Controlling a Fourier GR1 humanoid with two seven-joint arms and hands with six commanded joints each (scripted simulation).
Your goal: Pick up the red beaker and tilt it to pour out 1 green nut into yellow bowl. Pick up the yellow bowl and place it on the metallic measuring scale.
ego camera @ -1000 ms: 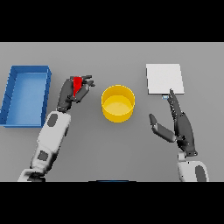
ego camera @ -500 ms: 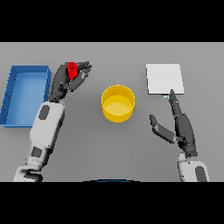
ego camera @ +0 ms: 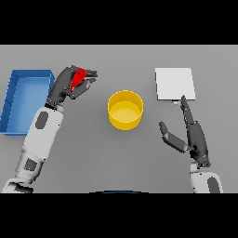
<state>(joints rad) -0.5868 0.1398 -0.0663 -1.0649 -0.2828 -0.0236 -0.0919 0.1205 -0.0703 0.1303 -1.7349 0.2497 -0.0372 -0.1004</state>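
Head view: left robot hand point(ego camera: 65, 87) curled around tilted red beaker point(ego camera: 77, 78); right robot hand point(ego camera: 191, 135) flat, fingers straight.

A bare lab bench — grey table point(ego camera: 121, 158), measuring scale point(ego camera: 174, 83), blue bin point(ego camera: 18, 88).

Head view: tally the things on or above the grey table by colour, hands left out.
Red: 1, the small red beaker
Yellow: 1, the round yellow bowl
Blue: 1, the rectangular blue bin
Metallic: 1, the square metallic measuring scale
Total: 4
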